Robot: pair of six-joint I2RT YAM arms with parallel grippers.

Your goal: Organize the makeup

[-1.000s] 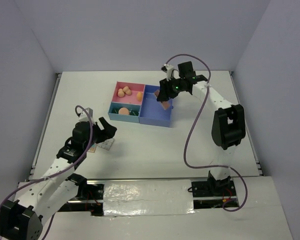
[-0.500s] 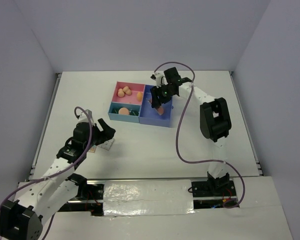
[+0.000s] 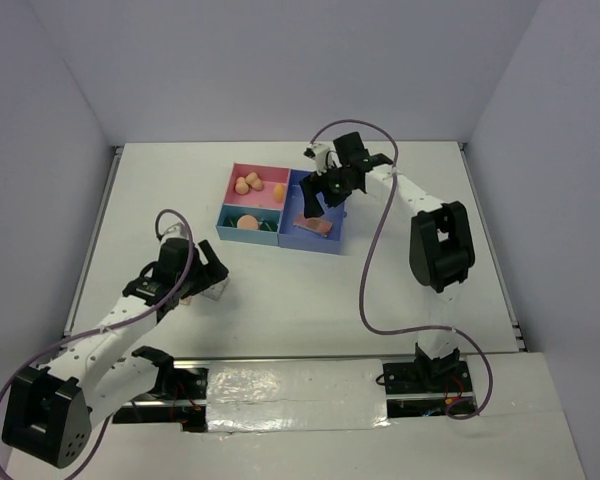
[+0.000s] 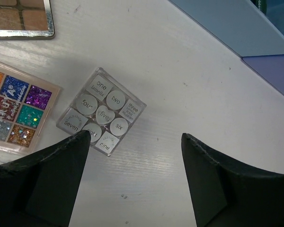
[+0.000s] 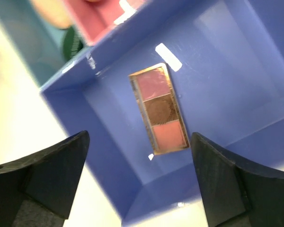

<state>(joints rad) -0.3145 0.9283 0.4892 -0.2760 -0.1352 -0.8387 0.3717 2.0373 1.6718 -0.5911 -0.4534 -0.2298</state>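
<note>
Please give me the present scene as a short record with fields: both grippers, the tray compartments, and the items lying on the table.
left gripper: open, above the clear nine-pan palette
right gripper: open, above the blue compartment
blue compartment: one three-pan palette, lying flat
pink compartment: three peach sponges
table, outside the tray: clear nine-pan palette, glitter palette, brown-toned palette
</note>
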